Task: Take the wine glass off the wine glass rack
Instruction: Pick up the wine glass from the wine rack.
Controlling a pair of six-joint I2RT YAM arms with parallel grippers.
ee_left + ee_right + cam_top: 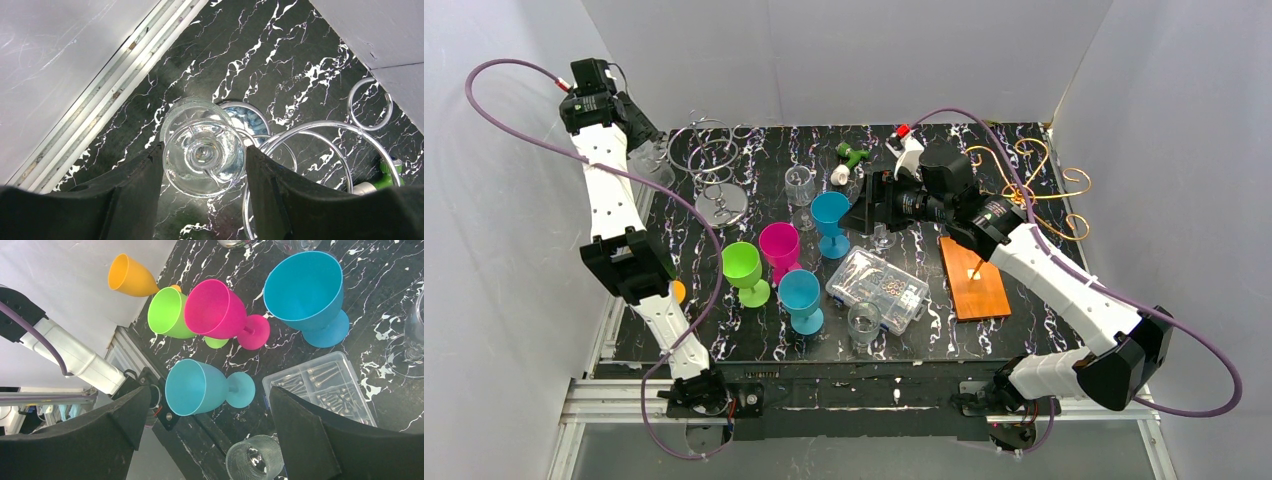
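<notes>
My left gripper [646,150] [204,152] is at the table's far left corner, shut on the round foot of a clear wine glass [204,159] [656,165]. The glass hangs upside down, bowl below, just beside the rings of a silver wire stand [320,135] [714,160]. The golden wine glass rack [1034,182] curls up at the back right above its orange-brown wooden base [974,278]; I see no glass on it. My right gripper [864,205] [209,395] hovers open over the middle of the table, holding nothing.
Green [744,270], pink [780,248] and two blue goblets [801,298] stand mid-table, with an orange one [131,276] at the left edge. A clear box of screws [879,288], a ribbed tumbler [863,320] and another clear glass [882,237] lie near the right gripper.
</notes>
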